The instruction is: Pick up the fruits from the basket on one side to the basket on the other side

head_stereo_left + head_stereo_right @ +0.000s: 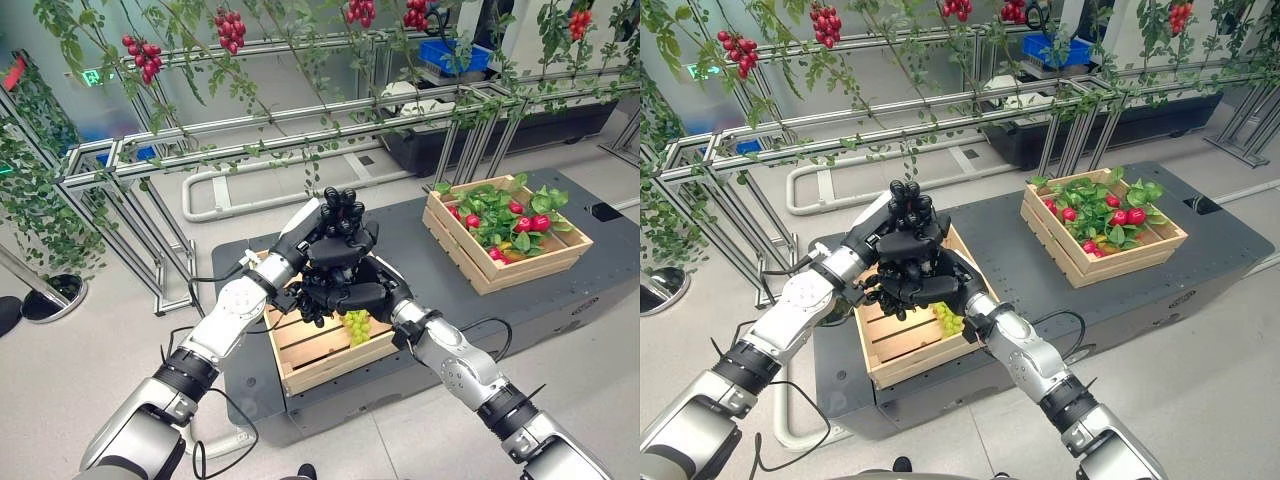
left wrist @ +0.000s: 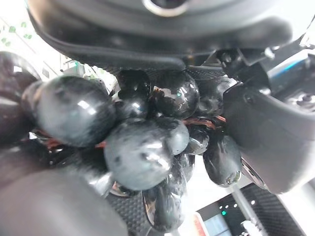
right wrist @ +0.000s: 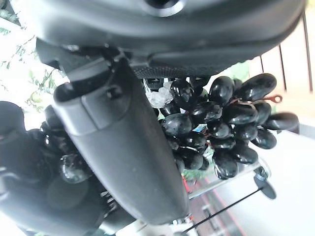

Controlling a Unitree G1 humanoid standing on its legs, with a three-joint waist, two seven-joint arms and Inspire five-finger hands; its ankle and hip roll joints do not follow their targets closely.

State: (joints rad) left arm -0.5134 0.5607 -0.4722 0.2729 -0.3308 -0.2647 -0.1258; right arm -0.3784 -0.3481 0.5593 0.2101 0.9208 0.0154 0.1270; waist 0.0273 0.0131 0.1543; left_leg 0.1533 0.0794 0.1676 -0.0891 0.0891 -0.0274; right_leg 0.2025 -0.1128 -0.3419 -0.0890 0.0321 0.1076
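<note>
Both hands are meeting above the near basket (image 1: 322,362), and they are holding one bunch of black grapes (image 1: 341,205) between them. Left hand (image 1: 318,232) is curling its fingers round the top of the bunch, and right hand (image 1: 350,290) is cupping it from below with bent fingers. To do this step well, I think one hand should take the whole weight before the other lets go, or the bunch could slip and fall back down. A gentle squeeze looks best, because grapes are soft and can pop off the stem. Green grapes (image 1: 356,324) are waiting in the near basket, right under the hands. Farther away on the dark platform (image 1: 405,225), well apart, the far basket (image 1: 520,263) is holding red fruits (image 1: 530,222) and green leaves. The eye views are showing both baskets and how far the bunch has to go. The wrist views are showing something else from very close: shiny grapes on thin brown stems, pressed against the palm, so the hold looks snug.
</note>
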